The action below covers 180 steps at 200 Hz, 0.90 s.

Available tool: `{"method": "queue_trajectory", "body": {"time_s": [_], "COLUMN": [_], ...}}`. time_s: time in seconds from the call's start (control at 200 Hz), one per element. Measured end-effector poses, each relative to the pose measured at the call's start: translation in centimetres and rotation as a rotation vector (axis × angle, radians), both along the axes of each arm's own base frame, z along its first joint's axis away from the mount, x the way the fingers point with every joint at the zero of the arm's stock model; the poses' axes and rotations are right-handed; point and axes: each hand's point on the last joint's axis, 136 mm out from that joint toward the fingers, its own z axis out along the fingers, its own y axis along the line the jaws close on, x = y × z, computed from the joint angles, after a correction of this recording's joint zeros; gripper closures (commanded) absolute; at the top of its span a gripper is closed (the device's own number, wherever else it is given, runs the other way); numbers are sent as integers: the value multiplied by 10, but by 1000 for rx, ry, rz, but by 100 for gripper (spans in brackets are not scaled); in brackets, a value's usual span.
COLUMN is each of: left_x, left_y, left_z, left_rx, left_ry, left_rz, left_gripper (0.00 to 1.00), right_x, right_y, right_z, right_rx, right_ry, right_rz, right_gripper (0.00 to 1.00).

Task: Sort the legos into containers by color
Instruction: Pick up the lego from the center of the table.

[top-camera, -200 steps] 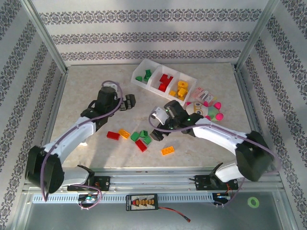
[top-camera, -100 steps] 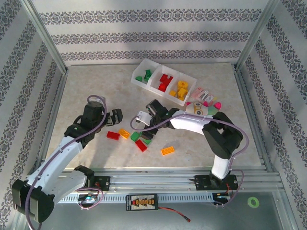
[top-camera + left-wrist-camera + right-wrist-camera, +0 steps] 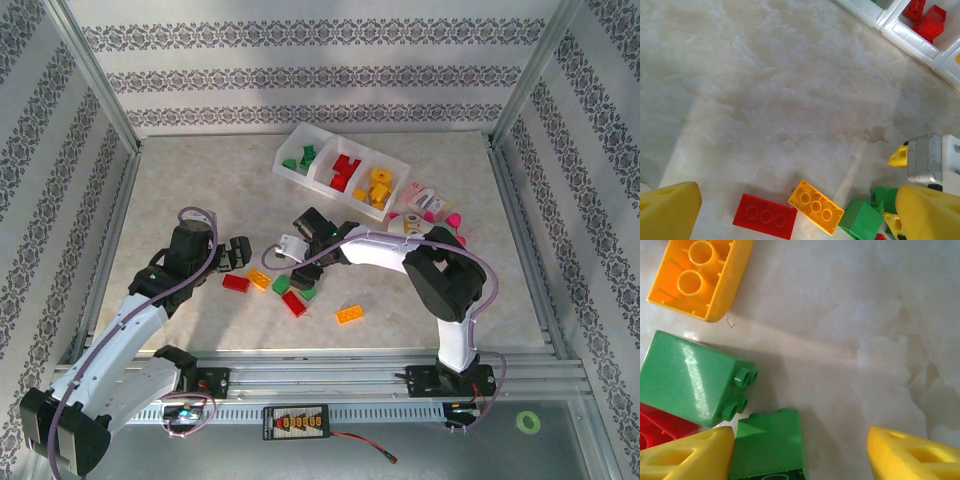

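Tray (image 3: 312, 187) part-filled: green, red and yellow compartments each stocked. Some six legos (image 3: 294, 303) left loose mid-table. Left gripper (image 3: 797, 200) and right gripper (image 3: 800, 436) both spread, empty, at pile.

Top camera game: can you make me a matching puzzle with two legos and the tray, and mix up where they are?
Things
1. flat red lego
2. orange lego
3. tray

Places
A. at the back, with sorted pieces inside
B. farthest left of the loose pieces
C. lying alone, closest to the front

Pairs: 1-B, 2-C, 3-A
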Motion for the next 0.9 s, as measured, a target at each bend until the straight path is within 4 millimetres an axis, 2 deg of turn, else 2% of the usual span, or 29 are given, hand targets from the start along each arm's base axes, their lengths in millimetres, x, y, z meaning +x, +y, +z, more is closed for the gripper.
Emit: {"method": "queue_trajectory", "body": {"time_s": [0.115,0.32,0.56,0.705,0.814,0.899], "left_x": [0,-3,-7,-7,-9,-12], "left_y": [0,1,0,-2,-4,-9], "left_z": [0,-4,-6,-4,-3,-2], "left_rx": [10,31,51,56,65,65], "left_ry": [-2,-4,-14,-25,-44,-71], "left_rz": [-10,-32,-68,-92,-125,-174], "left_gripper": [1,1,1,1,1,1], "right_x": [4,8,3,7,12,20], "right_y": [-1,-8,-13,-12,-14,-17], "right_z": [0,-2,-12,-9,-7,2], "right_rx": [-2,-12,-43,-33,-24,3], "right_ry": [0,9,53,53,58,55], "right_rz": [-18,-37,-58,-79,-108,-154], "right_gripper": [40,42,60,65,73,76]}}
